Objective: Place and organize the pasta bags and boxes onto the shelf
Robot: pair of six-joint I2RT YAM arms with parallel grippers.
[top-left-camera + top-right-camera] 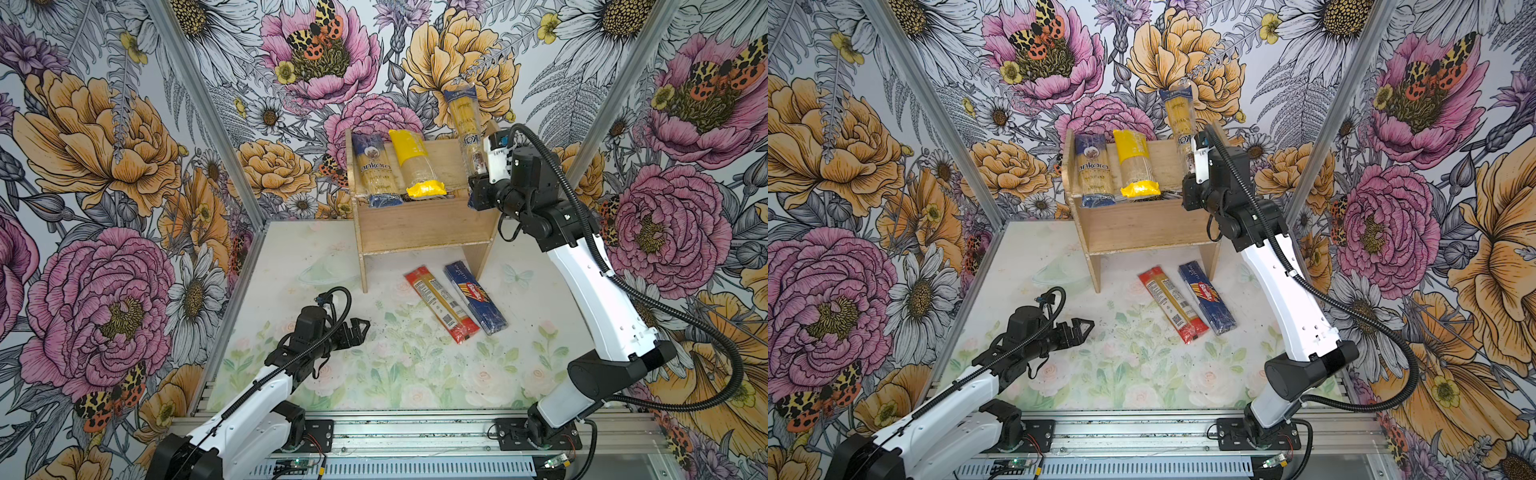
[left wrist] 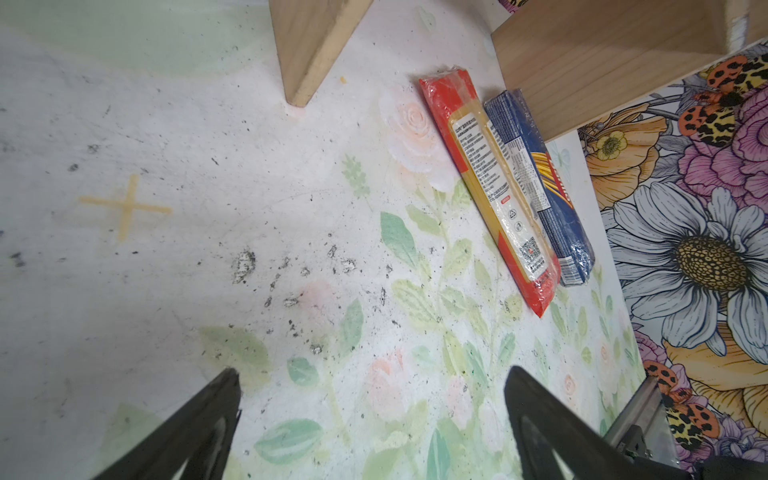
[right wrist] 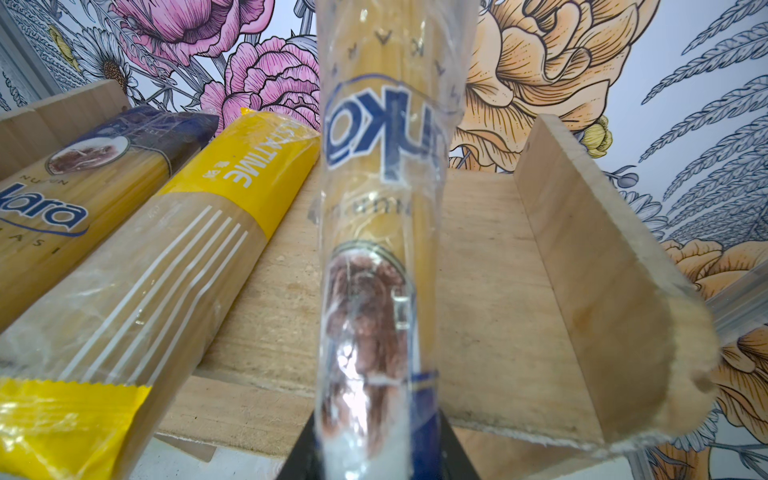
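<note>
Holding one bag (image 1: 459, 120), right gripper (image 1: 477, 178); shelf (image 1: 419, 226) holds two, table (image 1: 291, 257) two.

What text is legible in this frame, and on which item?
"ankara": blue-ended bag on the shelf.
"Barilla": dark blue pack.
"TIME", earlier letters unclear: yellow-ended bag.
"nka", upside down: slimmer blue-ended bag in right pincer.
Red-ended pack: label print too small.
</note>
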